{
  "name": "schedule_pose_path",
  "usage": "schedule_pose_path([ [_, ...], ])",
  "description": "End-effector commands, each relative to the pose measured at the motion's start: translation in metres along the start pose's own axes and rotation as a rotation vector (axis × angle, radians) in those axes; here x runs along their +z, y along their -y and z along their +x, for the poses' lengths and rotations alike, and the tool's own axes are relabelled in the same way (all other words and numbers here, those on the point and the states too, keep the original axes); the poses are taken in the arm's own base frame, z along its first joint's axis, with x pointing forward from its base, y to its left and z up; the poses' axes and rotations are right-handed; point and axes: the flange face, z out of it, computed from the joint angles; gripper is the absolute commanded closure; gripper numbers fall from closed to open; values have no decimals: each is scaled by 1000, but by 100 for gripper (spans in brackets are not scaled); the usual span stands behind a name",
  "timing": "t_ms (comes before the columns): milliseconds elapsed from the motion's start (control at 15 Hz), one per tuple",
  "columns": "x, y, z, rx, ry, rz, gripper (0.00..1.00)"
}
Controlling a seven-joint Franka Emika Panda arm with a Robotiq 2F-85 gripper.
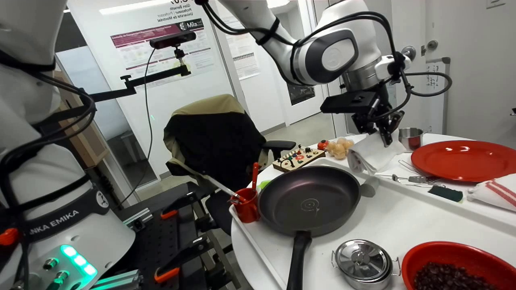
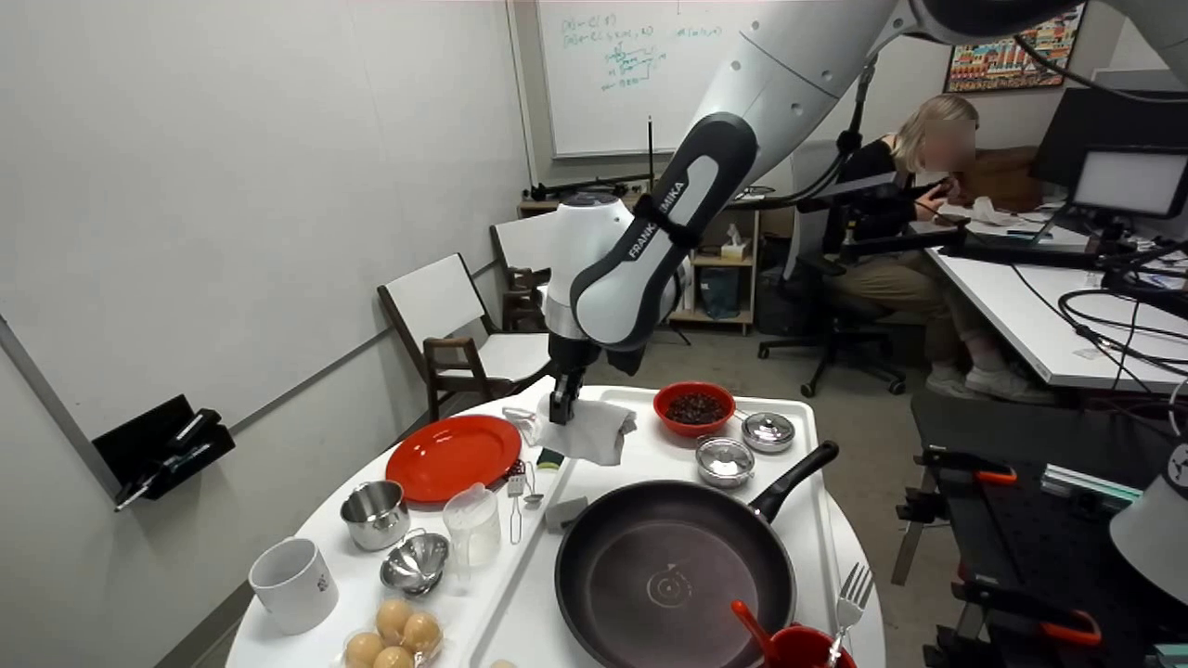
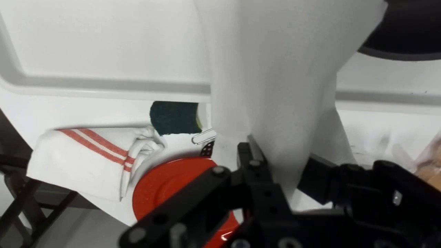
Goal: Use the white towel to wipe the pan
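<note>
The towel (image 3: 275, 79) is white, the gripper (image 3: 281, 162) black. The pan (image 1: 304, 195) is black too, grey-brown inside, a pale ring mark at its middle. I see bright red on the plate (image 1: 467, 161), the cup (image 1: 246, 207) and the bowl (image 1: 469, 257); the beans (image 1: 447, 277) are a very dark brown. The cloth (image 3: 86, 160) is white, crossed by two red stripes, and the sponge (image 3: 174, 117) dark green with a yellowish edge. From here the eggs (image 2: 393, 616) look tan, the tray (image 1: 389, 211) white.

There are two towels (image 3: 275, 86), one pan (image 2: 668, 566), two lidded pots (image 2: 724, 463), one red plate (image 2: 455, 459) and one red bowl (image 1: 447, 251).
</note>
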Motion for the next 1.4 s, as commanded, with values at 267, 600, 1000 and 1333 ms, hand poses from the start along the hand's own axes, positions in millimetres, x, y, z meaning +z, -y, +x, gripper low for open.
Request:
schedule_pose_path([
  [267, -30, 65, -60, -303, 21, 33, 96],
  [600, -16, 85, -103, -512, 90, 75, 96],
  [1000, 8, 102, -149, -769, 162, 90, 96],
  [1333, 15, 117, -169, -879, 178, 79, 96],
])
